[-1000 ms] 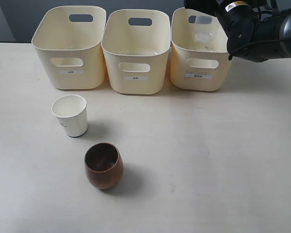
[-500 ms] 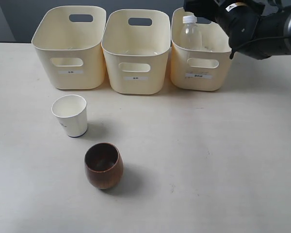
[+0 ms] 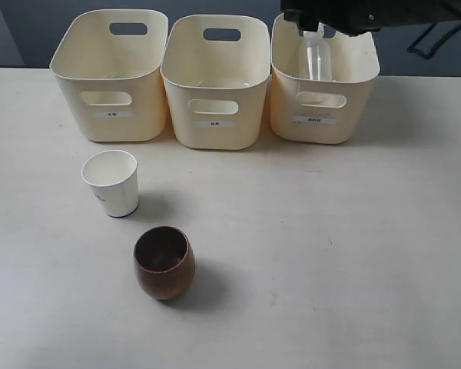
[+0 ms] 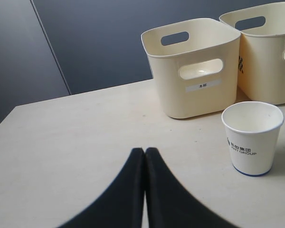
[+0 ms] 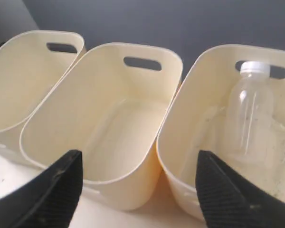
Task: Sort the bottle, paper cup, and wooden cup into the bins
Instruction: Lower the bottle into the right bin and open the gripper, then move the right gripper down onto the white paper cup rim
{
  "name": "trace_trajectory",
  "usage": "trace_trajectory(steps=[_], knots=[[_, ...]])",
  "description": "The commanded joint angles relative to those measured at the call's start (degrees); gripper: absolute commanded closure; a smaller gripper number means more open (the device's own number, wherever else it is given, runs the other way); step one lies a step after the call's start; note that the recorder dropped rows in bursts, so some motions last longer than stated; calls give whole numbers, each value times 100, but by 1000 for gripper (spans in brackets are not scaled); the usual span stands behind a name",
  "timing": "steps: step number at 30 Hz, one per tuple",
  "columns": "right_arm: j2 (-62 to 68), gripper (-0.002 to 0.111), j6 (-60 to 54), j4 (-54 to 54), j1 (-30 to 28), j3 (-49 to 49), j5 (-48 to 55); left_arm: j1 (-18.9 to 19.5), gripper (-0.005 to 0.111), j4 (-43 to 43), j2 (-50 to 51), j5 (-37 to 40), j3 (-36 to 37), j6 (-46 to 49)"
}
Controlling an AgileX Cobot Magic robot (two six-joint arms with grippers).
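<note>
1. Exterior view: I see the bottle standing upright inside the right-hand bin, so that item looks sorted. The paper cup and the wooden cup stand upright on the table, left of centre and near of the bins. The right gripper hangs over the far right bin, well apart from both cups.
2. Left wrist view: my left gripper has its fingers pressed together, empty. The paper cup stands just beyond the tips and off to one side, mouth up, near the left bin. I judge this arm the nearer one.
3. Right wrist view: the right gripper is spread wide, holding nothing, above the bottle.
</note>
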Motion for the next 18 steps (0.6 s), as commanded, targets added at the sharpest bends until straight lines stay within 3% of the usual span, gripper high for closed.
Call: trace_trajectory(steps=[1,6,11,18], knots=[[-65,43,-18,44,202,-37,721,-18,107,33,-28,-29,7,-11],[-55,43,-143,46,1064,-37,1058,-18,107,44,-28,-29,7,-11],[228,43,-209,144,1890,-37,590,-18,107,44,-28,-29,7,-11],[709,43,-197,680,2293,-37,-12,-18,107,44,-28,-29,7,-11]])
